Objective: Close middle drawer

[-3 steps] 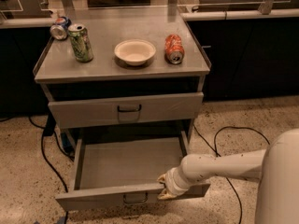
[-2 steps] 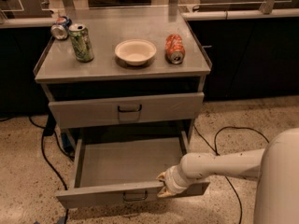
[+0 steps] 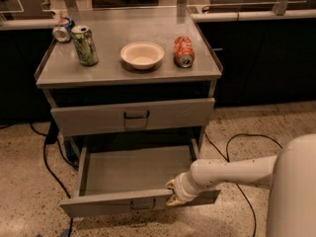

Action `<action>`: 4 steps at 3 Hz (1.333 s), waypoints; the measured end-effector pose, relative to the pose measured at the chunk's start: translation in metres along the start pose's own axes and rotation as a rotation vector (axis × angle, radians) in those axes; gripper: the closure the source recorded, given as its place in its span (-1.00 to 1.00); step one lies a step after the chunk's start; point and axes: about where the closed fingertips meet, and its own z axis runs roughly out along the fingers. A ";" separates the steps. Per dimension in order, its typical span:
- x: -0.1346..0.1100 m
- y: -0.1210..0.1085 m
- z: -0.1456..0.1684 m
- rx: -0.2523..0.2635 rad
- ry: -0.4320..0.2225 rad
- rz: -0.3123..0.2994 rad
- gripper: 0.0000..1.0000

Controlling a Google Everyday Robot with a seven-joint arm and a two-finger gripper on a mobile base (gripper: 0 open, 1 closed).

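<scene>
Camera view: middle drawer [image 3: 133, 174] open; claw [image 3: 173, 193] at its front panel, grip state indeterminable; green can [image 3: 85, 45] label illegible.

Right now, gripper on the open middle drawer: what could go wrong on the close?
1. The gripper sits at the middle drawer front panel, right of its loop handle; an off-centre push could skew and bind it.
2. A hard stop could jolt the cart: the upright green can may tip, the orange can lying on its side may roll.
</scene>
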 end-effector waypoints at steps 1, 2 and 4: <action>0.000 -0.007 0.001 0.005 0.000 -0.007 1.00; 0.000 -0.007 0.001 0.005 0.000 -0.007 0.97; 0.000 -0.007 0.001 0.005 0.000 -0.007 0.07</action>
